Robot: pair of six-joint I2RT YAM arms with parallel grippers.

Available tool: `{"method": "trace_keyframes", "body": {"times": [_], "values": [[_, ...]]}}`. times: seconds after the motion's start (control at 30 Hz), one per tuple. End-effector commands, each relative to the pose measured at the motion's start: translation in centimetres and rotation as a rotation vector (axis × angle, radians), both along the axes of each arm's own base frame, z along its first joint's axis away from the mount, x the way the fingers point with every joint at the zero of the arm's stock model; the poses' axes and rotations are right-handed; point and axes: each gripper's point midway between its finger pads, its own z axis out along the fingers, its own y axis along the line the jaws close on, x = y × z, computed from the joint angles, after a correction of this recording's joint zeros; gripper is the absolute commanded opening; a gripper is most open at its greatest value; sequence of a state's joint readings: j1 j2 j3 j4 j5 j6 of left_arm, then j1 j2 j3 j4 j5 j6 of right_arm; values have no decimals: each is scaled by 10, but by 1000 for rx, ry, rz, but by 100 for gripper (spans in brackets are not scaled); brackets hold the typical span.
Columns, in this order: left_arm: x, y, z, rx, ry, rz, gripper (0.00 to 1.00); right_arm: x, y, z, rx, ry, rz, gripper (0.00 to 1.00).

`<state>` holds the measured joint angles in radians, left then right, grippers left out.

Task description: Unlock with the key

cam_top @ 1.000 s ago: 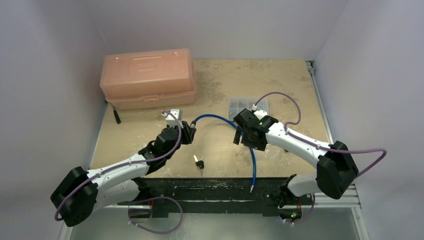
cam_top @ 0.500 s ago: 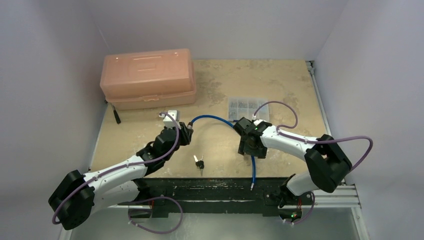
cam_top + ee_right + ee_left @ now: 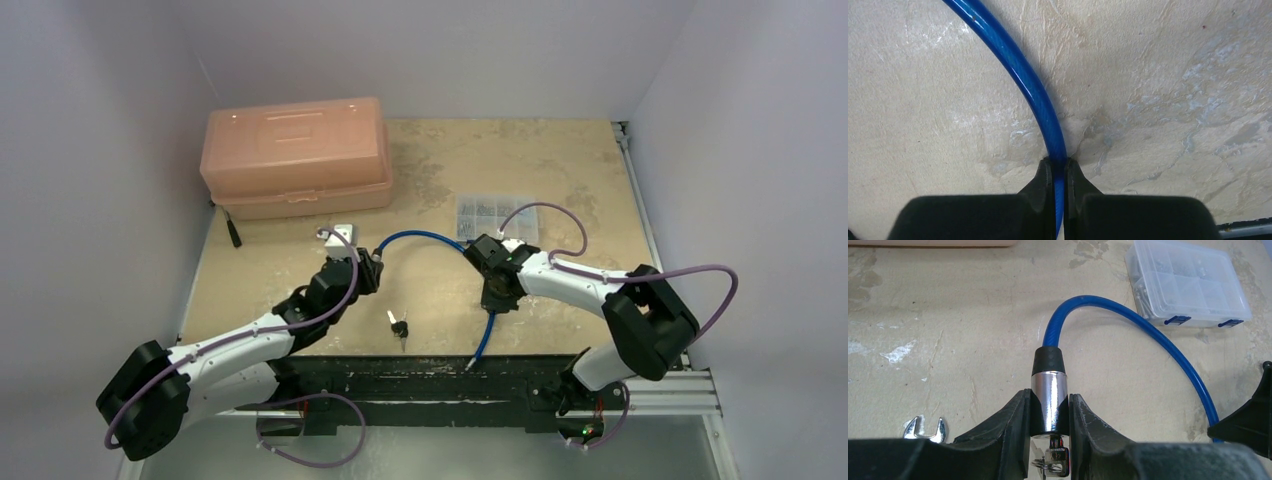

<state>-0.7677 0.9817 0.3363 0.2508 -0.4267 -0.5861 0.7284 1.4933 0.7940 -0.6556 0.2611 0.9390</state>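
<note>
The key (image 3: 398,324) lies loose on the surface (image 3: 450,160), blade slanting away-left, just behind and right of the left end effector (image 3: 1049,396) (nearer, but clamped on the chrome lock barrel (image 3: 1049,382)), while the right end effector (image 3: 1058,162), pinched on the blue cable (image 3: 1018,65), sits farther off.

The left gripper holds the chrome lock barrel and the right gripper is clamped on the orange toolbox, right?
Not quite: the right gripper is clamped on the blue cable instead, as the right wrist view shows. The left gripper does hold the chrome lock barrel.
</note>
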Motion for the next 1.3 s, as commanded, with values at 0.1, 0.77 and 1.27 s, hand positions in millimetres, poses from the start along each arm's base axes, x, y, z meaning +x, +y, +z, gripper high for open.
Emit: {"method": "trace_keyframes", "body": {"times": [0.1,0.77,1.27], "values": [[-1,-11,27,-115,-74,-49,0,13,-14,4,-85,-62,-13,0],[-16,-52,112,-315,-252,-284,0,40,-22,125,54,-397,-126,0],[-23,-63,167,-379,-407,-375,0,52,-29,190,117,-550,-194,0]]}}
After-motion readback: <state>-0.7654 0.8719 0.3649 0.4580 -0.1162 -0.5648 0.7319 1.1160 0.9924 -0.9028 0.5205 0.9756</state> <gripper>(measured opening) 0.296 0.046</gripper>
